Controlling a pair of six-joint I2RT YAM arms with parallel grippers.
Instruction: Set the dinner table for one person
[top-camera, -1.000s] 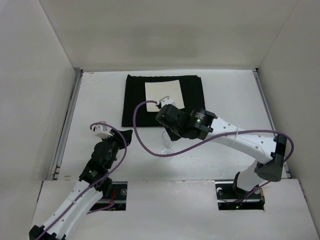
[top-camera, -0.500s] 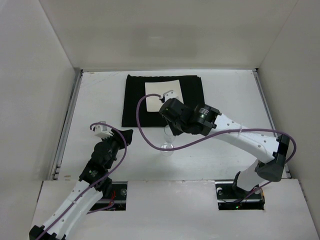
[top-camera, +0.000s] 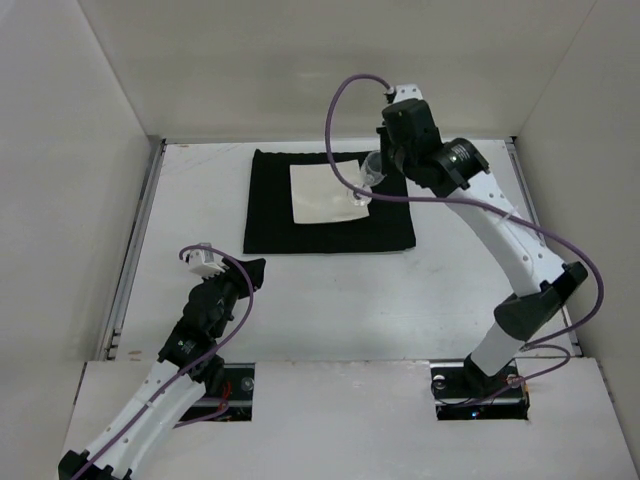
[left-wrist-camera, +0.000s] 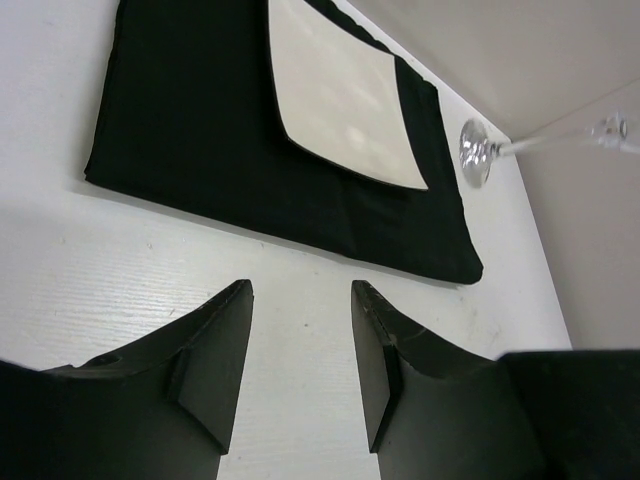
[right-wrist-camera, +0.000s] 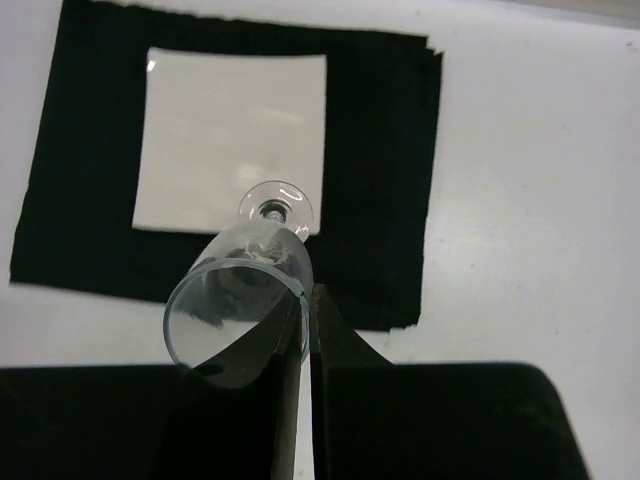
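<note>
Table (top-camera: 200, 200), one, was laid long nine-to-three; one glass (right-wrist-camera: 235, 310) was pinched in the right gripper (right-wrist-camera: 305, 302); the left gripper (left-wrist-camera: 300, 290) was held part open.

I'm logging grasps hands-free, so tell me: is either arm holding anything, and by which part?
The right gripper holds the wine glass by its bowl rim, jaws pinched on the glass wall. The left gripper holds nothing, jaws open.

Clear glossy wine glass (right-wrist-camera: 240, 300), black cloth placemat (top-camera: 270, 210)
</note>
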